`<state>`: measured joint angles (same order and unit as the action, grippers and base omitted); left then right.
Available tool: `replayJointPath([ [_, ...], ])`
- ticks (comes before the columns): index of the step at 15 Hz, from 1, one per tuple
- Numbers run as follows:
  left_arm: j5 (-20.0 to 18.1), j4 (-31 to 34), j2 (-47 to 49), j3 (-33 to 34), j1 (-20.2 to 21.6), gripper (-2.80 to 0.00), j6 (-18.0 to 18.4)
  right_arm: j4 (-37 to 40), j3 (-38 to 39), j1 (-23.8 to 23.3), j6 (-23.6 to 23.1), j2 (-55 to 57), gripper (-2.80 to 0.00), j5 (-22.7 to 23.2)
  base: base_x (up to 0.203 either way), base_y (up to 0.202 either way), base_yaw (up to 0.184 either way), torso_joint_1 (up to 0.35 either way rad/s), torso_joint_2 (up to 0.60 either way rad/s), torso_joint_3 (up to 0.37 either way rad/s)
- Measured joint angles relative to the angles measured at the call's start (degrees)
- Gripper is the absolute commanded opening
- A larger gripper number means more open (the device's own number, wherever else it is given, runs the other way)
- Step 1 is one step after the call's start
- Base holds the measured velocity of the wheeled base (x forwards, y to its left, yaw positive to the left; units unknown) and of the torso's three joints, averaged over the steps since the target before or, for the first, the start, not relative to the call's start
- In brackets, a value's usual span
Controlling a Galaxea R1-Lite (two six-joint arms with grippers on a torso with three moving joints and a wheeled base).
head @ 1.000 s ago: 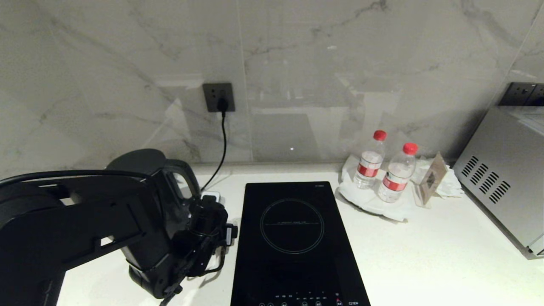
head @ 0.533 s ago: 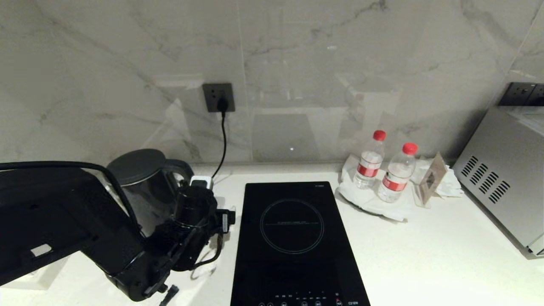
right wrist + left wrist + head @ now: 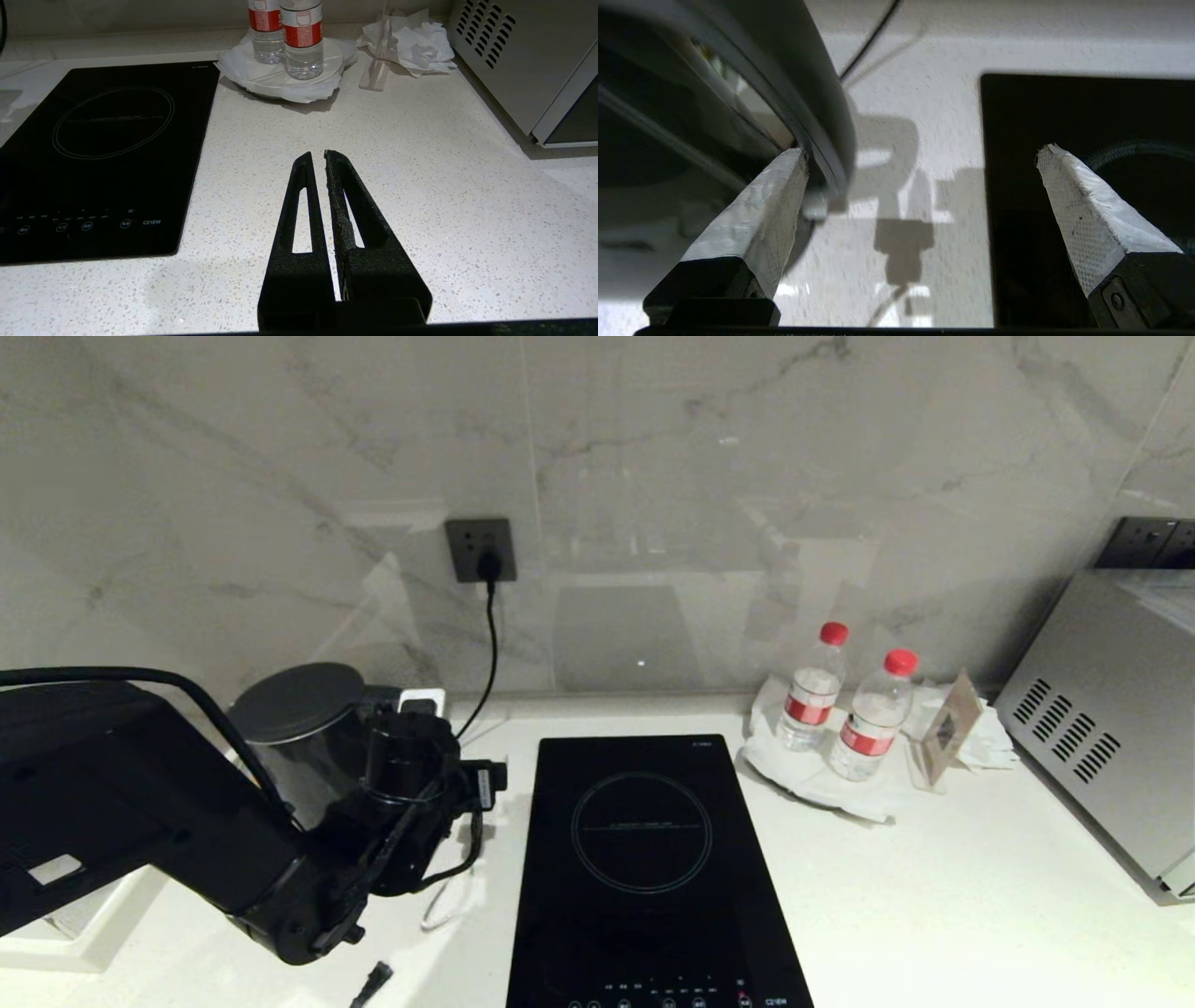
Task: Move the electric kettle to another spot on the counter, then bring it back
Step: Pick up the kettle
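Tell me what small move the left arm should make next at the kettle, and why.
Probably ease the left gripper sideways until the electric kettle's handle sits between its fingers, then close. The jaws stand wide open and hold nothing; one taped finger lies against the handle, while the other hangs over the hob.

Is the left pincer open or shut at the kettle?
Open. The left pincer has its taped fingers spread wide; one lies beside the kettle handle, the other over the hob. Nothing is gripped.
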<state>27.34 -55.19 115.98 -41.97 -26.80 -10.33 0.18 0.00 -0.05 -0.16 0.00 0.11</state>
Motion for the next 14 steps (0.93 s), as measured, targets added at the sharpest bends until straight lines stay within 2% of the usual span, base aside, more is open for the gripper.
replayJointPath([
  [5,-0.1,0.9,0.4,-4.1,2.3,0.00,0.1,0.0,0.0,0.0,0.0,0.0,-2.80,-0.1,0.000,0.000,0.000,0.000,0.00,0.000],
  [14,0.0,3.2,3.6,-12.1,2.6,0.00,0.1,0.0,0.0,0.0,0.0,0.0,-2.80,0.0,0.000,0.000,0.000,0.000,0.00,0.000],
])
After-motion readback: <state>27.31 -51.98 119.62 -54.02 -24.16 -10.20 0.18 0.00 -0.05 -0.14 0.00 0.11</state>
